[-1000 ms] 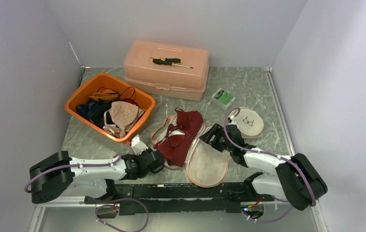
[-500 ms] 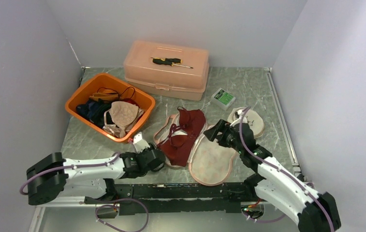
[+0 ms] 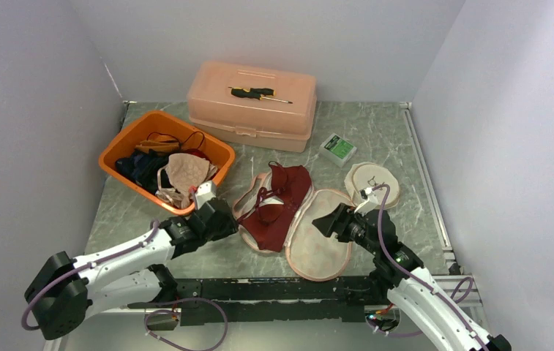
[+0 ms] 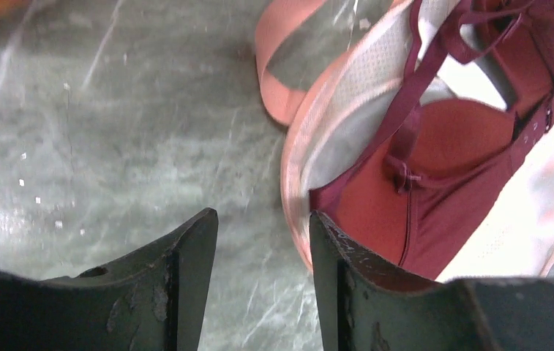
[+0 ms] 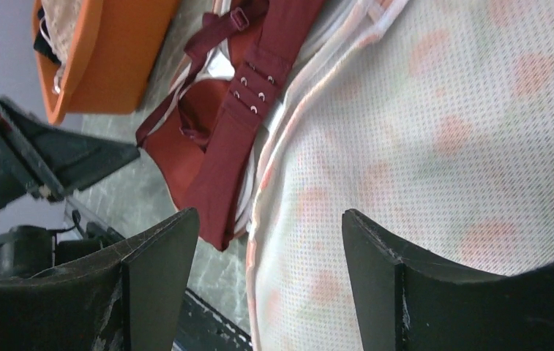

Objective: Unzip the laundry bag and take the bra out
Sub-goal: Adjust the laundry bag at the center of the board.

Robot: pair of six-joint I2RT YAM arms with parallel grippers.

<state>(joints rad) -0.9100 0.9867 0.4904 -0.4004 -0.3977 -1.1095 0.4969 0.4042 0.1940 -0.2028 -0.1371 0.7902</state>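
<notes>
The bag (image 4: 289,170) lies by the near edge of the counter (image 3: 376,131), about midway along it. It looks unzipped already: its mesh lid (image 3: 316,243) is folded out toward the right edge, and the bra (image 3: 279,206) rests bare on the other half, with straps trailing toward the far edge. So your step, I judge, is the lift-out. Your left gripper (image 4: 263,219) hovers over bare counter just beside the bag's pink rim, jaws parted by a narrow gap and holding nothing. Your right gripper (image 5: 268,216) hangs over the lid, jaws wide apart and empty too. Take the bra with the left: slide toward the cup nearest you and come down on the maroon cloth only. Keep the jaws off the mesh beneath, or the bag will likely rise with it. Pinch a thick fold at the cup or band rather than a thin strap, which may slip. Use the right to press the lid flat against the counter as an anchor. Then lift the bra up and away toward the left edge, watching that no strap snags the rim.
</notes>
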